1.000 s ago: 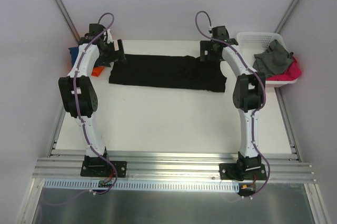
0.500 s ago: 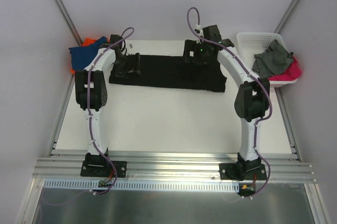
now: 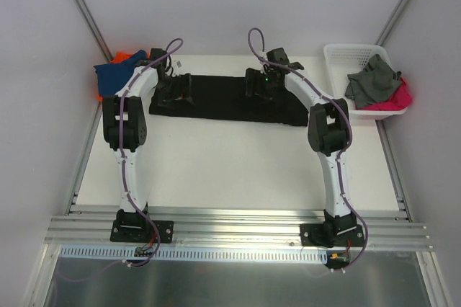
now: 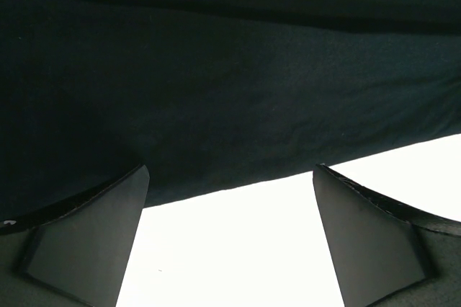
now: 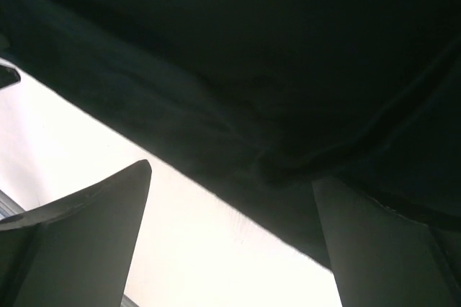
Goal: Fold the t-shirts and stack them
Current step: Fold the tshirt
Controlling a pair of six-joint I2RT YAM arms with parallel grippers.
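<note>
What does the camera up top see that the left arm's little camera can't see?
Only the top view shows the right gripper, the blue t-shirt and the orange t-shirt at the far left corner, and the white basket holding a grey cloth and a pink cloth. Only the left wrist view shows the left gripper up close, its fingers spread wide, the shirt's edge running between them. Both show the black t-shirt lying on the white table.
</note>
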